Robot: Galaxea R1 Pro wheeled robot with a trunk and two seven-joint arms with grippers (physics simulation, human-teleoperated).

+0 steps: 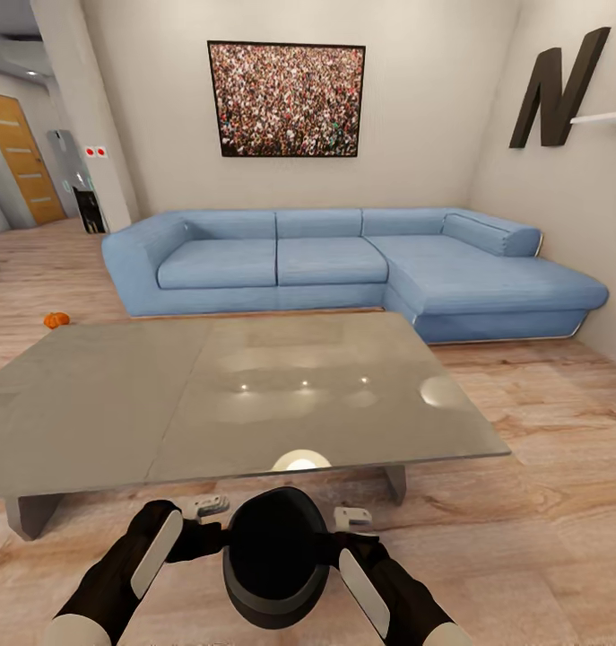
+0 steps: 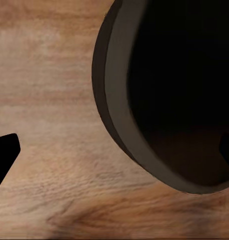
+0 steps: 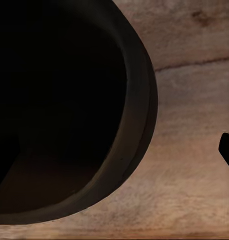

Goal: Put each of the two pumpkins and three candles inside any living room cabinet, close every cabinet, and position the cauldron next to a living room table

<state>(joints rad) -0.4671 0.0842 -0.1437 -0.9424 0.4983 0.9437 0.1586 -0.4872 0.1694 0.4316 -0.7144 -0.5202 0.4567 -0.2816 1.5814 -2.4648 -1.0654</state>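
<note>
Holding the cauldron [image 1: 276,556] between both arms, the left end effector [image 1: 203,529] and right end effector [image 1: 339,531] each grasp a side of its rim, just before the grey table [image 1: 227,395]. Lowering it level onto the wood floor [image 1: 523,538] seems best. One pumpkin [image 1: 56,319] lies beside the blue sofa [image 1: 343,260].

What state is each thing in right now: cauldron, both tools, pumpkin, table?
cauldron: upright, mouth open, held between both arms near the table's front edge.
left tool: at the cauldron's rim; open or shut unclear.
right tool: at the opposite rim; unclear too.
pumpkin: on the floor, left of the sofa.
table: top bare.
</note>
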